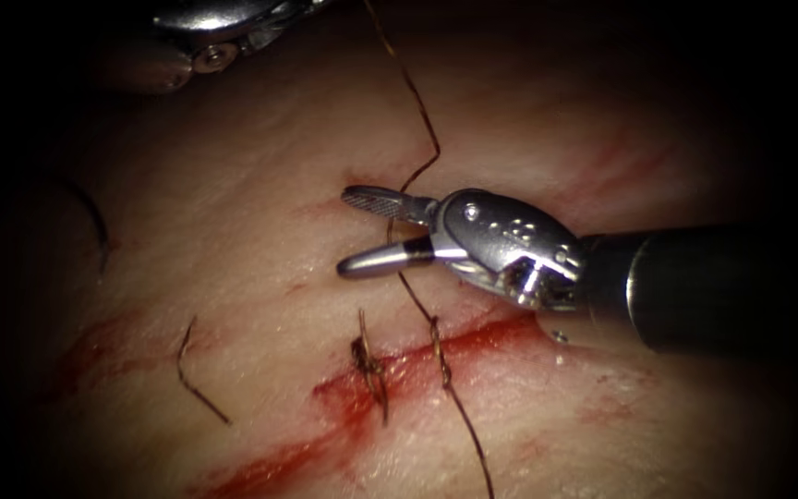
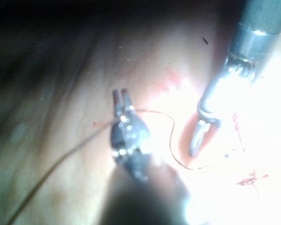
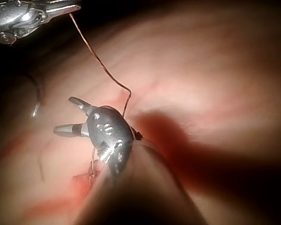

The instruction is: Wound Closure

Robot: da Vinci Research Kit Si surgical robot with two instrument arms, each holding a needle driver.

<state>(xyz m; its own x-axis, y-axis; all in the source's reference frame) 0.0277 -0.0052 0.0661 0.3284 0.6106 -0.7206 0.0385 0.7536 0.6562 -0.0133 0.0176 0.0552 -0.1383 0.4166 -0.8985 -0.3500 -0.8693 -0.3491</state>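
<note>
The tissue [image 1: 233, 231] is pale and glossy, with the cut [image 1: 390, 388] running as a red, wet slash across the near side and red fluid [image 1: 260, 476] smeared along it. One knotted stitch [image 1: 371, 365] with short cut ends sits on the cut, and just to its right the thread [image 1: 417, 102] crosses the cut and runs away to the far side. The right end effector [image 1: 357, 231] hovers over the tissue on the far side of the cut, spread wide and grasping nothing, with the thread passing between its jaws. The left end effector [image 3: 61, 7] is clenched on the thread at the far side. A dark curved needle [image 1: 94, 217] lies on the tissue well left.
</note>
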